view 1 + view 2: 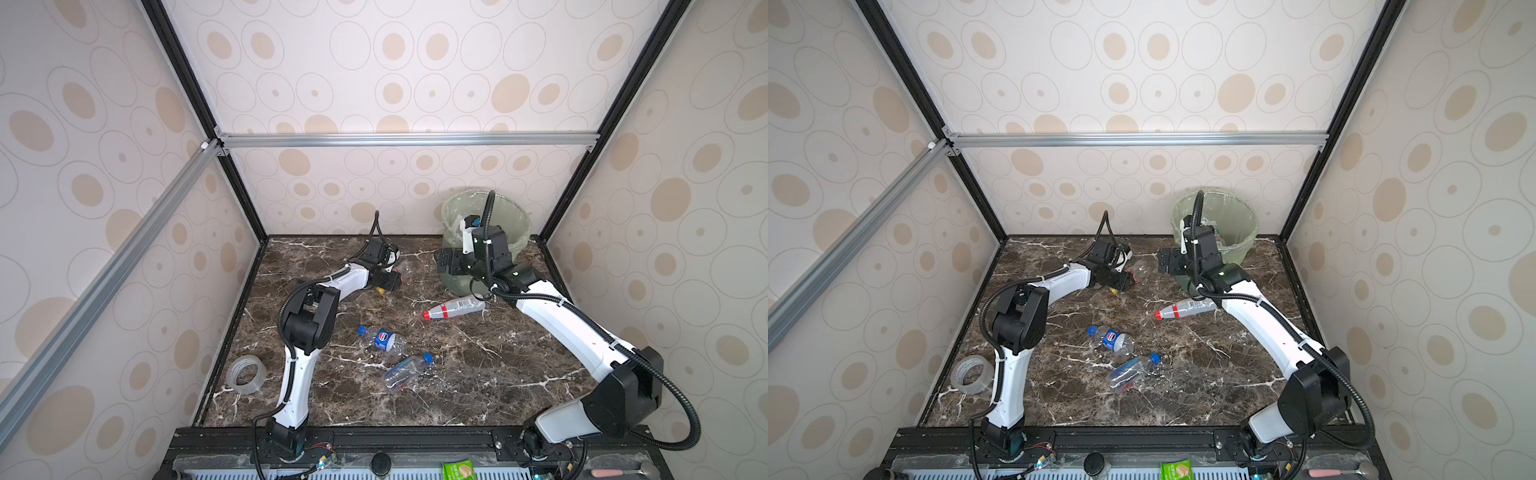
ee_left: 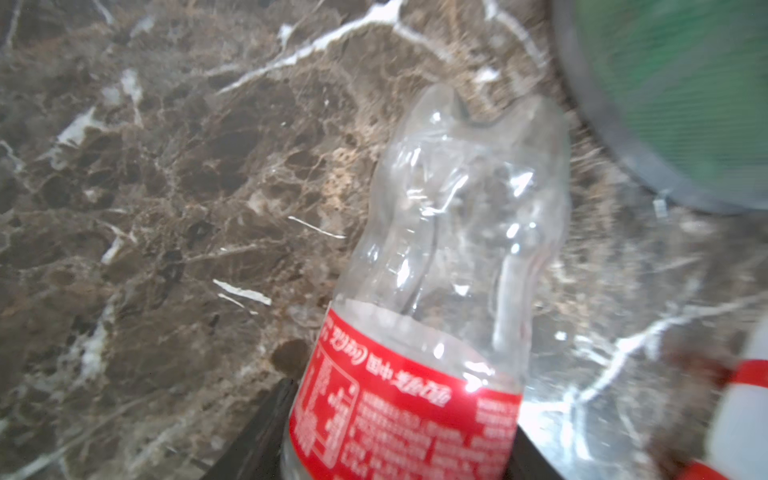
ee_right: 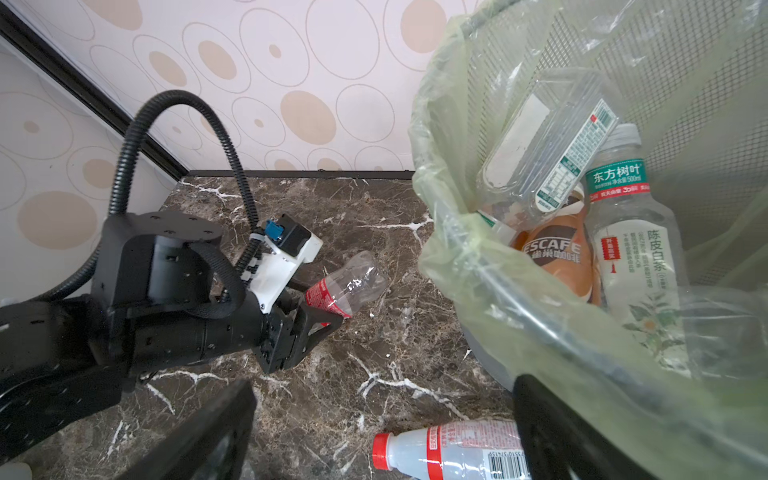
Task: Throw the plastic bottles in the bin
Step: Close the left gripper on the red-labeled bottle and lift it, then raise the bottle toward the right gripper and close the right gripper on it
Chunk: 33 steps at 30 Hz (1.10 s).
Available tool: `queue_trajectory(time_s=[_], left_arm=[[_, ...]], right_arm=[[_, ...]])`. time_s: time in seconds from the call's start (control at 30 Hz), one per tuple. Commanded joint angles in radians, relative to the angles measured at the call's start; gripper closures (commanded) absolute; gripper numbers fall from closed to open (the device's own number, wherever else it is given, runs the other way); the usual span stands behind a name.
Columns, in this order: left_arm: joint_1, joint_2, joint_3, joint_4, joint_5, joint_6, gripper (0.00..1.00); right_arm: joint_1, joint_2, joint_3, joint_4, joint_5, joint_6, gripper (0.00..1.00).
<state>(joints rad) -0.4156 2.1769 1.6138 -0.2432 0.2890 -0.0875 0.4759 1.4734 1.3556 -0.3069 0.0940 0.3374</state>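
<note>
Between the black fingers (image 3: 305, 330) — a clear crumpled plastic bottle (image 3: 353, 282), red label, white lettering; under them, brown white-veined marble tabletop (image 3: 395, 340).

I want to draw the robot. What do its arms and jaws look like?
The left arm and right arm have smooth white shells between chunky black joints. A black ribbed hose runs along each. The jaws are black and angular. A white camera block with a blue plug sits by the left ones.

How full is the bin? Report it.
Partly filled: the right wrist view shows several bottles inside the bin, below its rim. Pile depth: cannot tell.
</note>
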Motion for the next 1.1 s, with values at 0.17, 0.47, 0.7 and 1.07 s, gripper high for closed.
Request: queue_trajectory(time_s=[0.17, 0.47, 0.7, 1.07], left_arm=[[0.006, -0.266, -0.171, 0.384, 0.123, -0.216, 0.44], [-0.003, -0.438, -0.237, 0.567, 0.152, -0.342, 0.45], [-0.035, -0.505, -0.250, 0.546, 0.159, -0.337, 0.44], [-0.086, -0.531, -0.233, 0.518, 0.140, -0.318, 0.43]], right_arm=[[-0.005, -0.004, 0.028, 0.040, -0.038, 0.155, 0.00], [-0.005, 0.098, 0.197, 0.093, -0.127, 0.275, 0.00], [-0.004, 0.164, 0.301, 0.136, -0.175, 0.311, 0.00], [-0.003, 0.225, 0.387, 0.142, -0.254, 0.321, 0.00]])
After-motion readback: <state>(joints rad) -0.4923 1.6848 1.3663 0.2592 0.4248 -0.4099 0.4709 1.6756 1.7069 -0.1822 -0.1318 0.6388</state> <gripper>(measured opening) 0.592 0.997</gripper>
